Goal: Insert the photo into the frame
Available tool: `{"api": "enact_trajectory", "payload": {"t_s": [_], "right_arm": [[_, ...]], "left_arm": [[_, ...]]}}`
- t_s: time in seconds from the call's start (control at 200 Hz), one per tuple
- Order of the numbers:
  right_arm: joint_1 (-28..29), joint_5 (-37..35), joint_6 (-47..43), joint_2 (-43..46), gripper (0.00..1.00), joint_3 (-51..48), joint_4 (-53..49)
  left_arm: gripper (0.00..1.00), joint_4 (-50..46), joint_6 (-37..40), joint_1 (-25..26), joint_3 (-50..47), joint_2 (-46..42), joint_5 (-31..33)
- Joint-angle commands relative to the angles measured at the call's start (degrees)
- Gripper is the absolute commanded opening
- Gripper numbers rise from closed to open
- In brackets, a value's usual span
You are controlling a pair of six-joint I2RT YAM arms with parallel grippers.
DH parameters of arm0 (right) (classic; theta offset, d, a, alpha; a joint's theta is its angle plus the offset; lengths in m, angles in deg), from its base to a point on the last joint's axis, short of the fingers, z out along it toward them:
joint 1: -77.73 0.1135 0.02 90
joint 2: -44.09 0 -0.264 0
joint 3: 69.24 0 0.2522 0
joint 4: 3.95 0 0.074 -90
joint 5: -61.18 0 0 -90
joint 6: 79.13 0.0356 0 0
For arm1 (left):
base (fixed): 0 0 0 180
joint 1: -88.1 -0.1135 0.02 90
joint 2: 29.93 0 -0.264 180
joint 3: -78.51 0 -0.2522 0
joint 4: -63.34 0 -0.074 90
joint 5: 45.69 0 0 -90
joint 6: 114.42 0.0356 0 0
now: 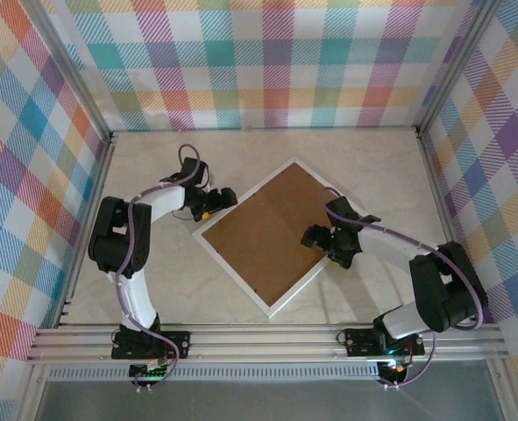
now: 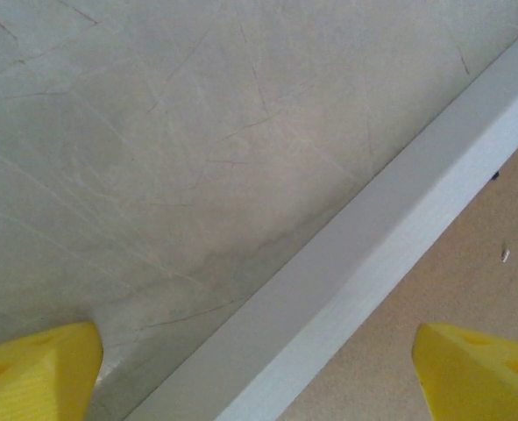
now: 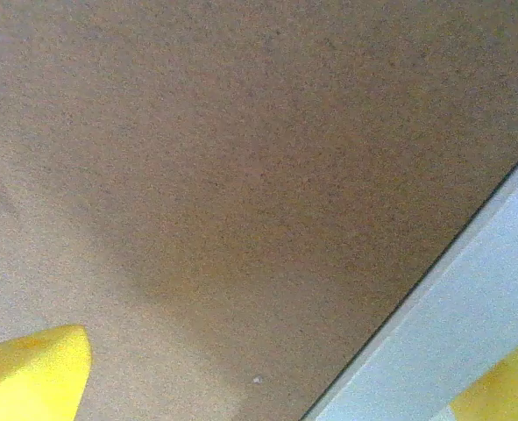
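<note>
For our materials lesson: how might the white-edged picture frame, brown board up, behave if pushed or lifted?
The large white-bordered rectangular picture frame, with straight edges and flat brown back, probably stays stiff. Lying flat on the smooth pale marbled tabletop, it likely slides or pivots rather than tips.

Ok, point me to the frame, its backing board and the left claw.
frame (image 2: 372, 230): left wrist view, white border.
backing board (image 1: 259, 237): top external view, centre of brown panel.
left claw (image 2: 257, 355): left wrist view, midway between yellow fingertips.

The frame (image 1: 260, 241) lies diagonally across the table (image 1: 381, 162), left arm (image 1: 134, 294) and right arm (image 1: 390, 248) over its side corners, bare surface open around it to the checked walls (image 1: 276, 70).
</note>
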Motion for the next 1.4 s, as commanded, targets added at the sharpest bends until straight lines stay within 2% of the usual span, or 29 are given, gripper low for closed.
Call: {"api": "enact_trajectory", "payload": {"t_s": [0.0, 0.295, 0.49, 0.685, 0.765, 0.86, 1.055, 1.24, 1.395], "right_arm": [[-1.2, 0.6, -2.9, -4.5, 0.99, 6.3, 8.7], [-5.5, 0.9, -13.2, -18.7, 0.99, 25.0, 2.1], [-8.1, 2.6, -18.2, -25.8, 0.99, 32.2, 0.1], [-9.1, 0.1, -25.8, -22.4, 0.99, 34.7, -2.0], [-8.7, 2.2, -31.2, -20.4, 0.99, 37.0, -6.0], [-5.9, 4.7, -37.6, -18.0, 0.98, 38.1, -9.4], [3.7, 11.3, -47.7, -15.6, 0.87, 37.0, -11.3], [14.7, 15.4, -60.4, -18.2, 0.75, 36.6, -10.3], [20.7, 17.6, -67.6, -21.1, 0.74, 36.6, -8.0]], "left_arm": [[0.92, -2.6, -3.3, 1.0, -3.2, -1.8, -5.1], [0.92, -2.2, -6.7, 4.5, -7.0, -7.0, -6.8], [0.92, -0.2, -9.1, 7.5, -10.2, -8.8, -8.1], [0.92, 4.3, -12.5, 8.2, -14.0, -10.0, -9.1], [0.93, 5.1, -12.9, 8.1, -13.8, -11.1, -7.8], [0.93, 5.5, -13.2, 6.3, -12.7, -11.8, -6.7], [0.94, 8.6, -15.6, -3.1, -12.8, -14.3, -6.6], [0.96, 13.9, -19.7, -12.2, -17.0, -18.0, -7.3], [1.0, 15.1, -19.2, -16.3, -20.7, -21.3, -8.7]]}}
